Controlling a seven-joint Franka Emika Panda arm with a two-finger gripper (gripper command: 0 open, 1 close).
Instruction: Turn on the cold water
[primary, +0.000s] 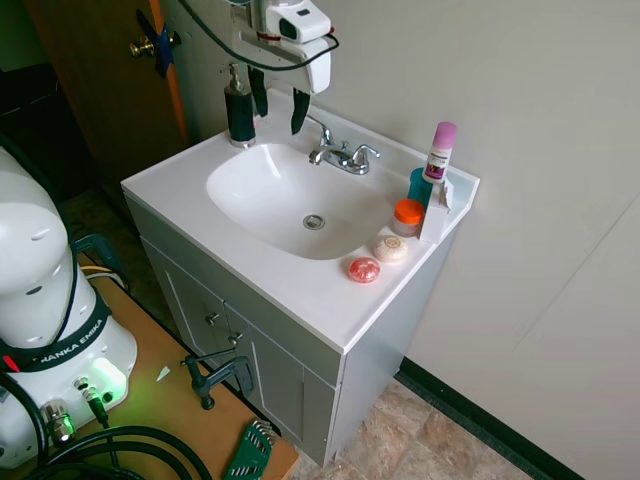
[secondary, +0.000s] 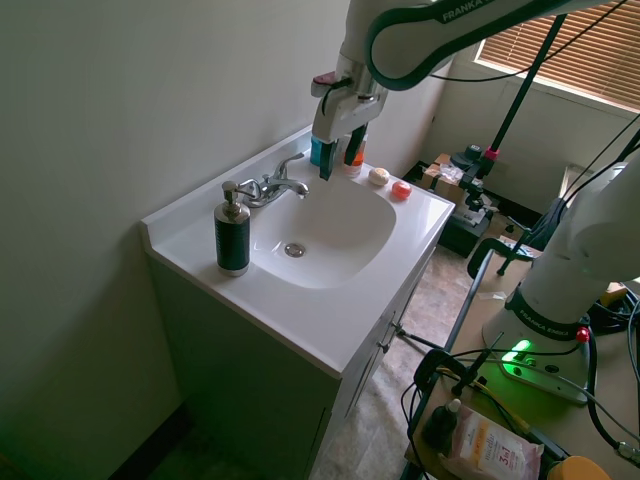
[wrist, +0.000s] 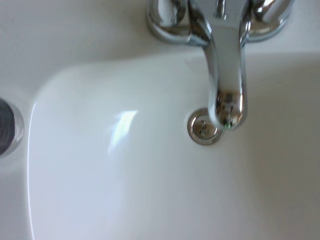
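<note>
At the near edge of the white tabletop (primary: 300, 290) sit a pink soap (primary: 364, 269) and a pale one (primary: 391, 247). Beyond the basin, the chrome faucet (primary: 338, 155) stands at the sink's twelve o'clock. The cold water lever (primary: 363, 153) is probably its three-o'clock handle; no stream runs yet. The fingers (primary: 298, 112) hang spread wide, empty, above the faucet's nine-o'clock side, near the black soap pump (primary: 238, 112). The approach is under way; next calls for shifting toward three o'clock, descending and pushing that lever.
</note>
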